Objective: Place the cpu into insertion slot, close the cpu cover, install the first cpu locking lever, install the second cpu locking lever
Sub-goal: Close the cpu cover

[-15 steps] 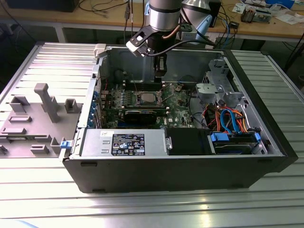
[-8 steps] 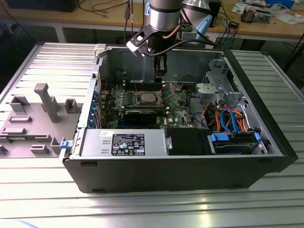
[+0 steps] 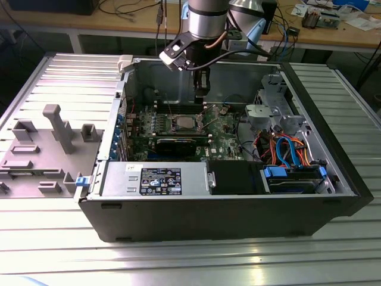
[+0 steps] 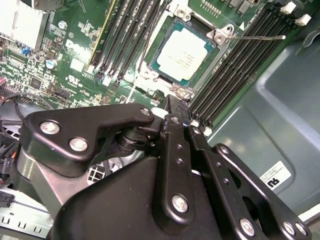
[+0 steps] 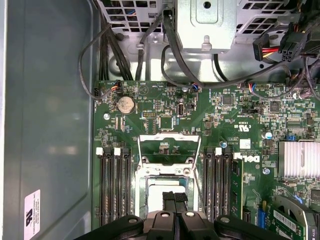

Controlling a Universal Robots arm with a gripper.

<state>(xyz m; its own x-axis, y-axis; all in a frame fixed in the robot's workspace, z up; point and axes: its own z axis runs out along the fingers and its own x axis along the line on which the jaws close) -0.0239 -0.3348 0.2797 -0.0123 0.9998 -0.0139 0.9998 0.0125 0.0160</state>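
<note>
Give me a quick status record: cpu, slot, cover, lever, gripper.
cpu: seated flat in the insertion slot
cpu cover: open, flipped back off the insertion slot
locking lever: one thin rod unlatched, sticking out over the memory slots
gripper: over the insertion slot, jaws shut, holding nothing

Ribbed metal table (image 3: 59, 262) carries open computer case (image 3: 208, 220), grey fixture blocks (image 3: 37, 159) beside.
</note>
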